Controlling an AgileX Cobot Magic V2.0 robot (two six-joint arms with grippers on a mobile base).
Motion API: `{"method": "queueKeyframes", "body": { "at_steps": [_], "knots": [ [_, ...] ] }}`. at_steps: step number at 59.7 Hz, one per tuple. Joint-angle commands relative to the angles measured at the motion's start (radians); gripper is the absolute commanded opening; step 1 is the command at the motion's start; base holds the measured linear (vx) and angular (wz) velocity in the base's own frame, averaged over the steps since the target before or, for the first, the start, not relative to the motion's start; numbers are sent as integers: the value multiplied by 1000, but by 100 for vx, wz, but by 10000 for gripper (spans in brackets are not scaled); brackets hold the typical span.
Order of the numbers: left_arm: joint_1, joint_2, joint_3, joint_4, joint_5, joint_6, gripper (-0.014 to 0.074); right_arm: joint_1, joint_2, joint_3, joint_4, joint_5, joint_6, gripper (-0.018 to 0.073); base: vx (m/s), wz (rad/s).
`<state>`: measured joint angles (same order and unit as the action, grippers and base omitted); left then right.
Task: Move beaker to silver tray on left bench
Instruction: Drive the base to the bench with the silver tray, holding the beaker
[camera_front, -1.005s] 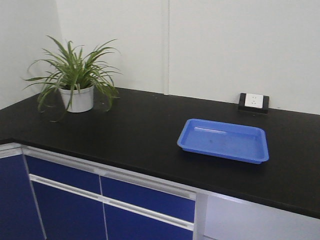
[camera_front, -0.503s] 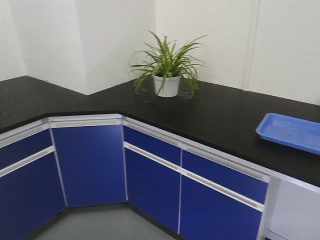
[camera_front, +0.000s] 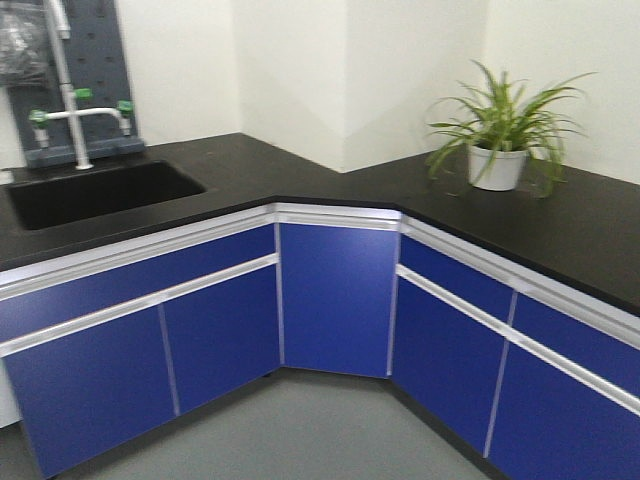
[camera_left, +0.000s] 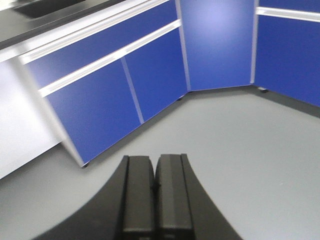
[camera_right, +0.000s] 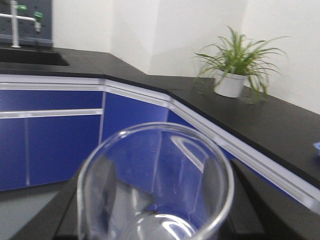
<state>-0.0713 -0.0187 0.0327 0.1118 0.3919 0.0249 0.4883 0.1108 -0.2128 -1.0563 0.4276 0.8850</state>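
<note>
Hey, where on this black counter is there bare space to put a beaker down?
Bare countertop runs from the sink round the corner to the potted plant, and in front of the plant to the edge. The left end is taken, by the sink and faucet. No silver tray shows.

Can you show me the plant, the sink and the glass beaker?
plant (camera_front: 497, 166), front view, on its white pot.
sink (camera_front: 95, 192), front view, inside its dark basin.
beaker (camera_right: 155, 185), right wrist view, on its clear wall.

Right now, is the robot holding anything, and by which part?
Yes: the right gripper clamps the beaker by its side walls, below the rim. The left gripper is shut on nothing.
</note>
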Motion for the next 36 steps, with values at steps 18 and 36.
{"method": "queueKeyframes", "body": {
  "at_steps": [18,36],
  "knots": [
    [-5,-7,20,2,-82,-2,1,-7,19,-29,-43,-46,-1,-11,-11,46],
    [-5,-7,20,2,-82,-2,1,-7,19,-29,-43,-46,-1,-11,-1,54]
  ]
}}
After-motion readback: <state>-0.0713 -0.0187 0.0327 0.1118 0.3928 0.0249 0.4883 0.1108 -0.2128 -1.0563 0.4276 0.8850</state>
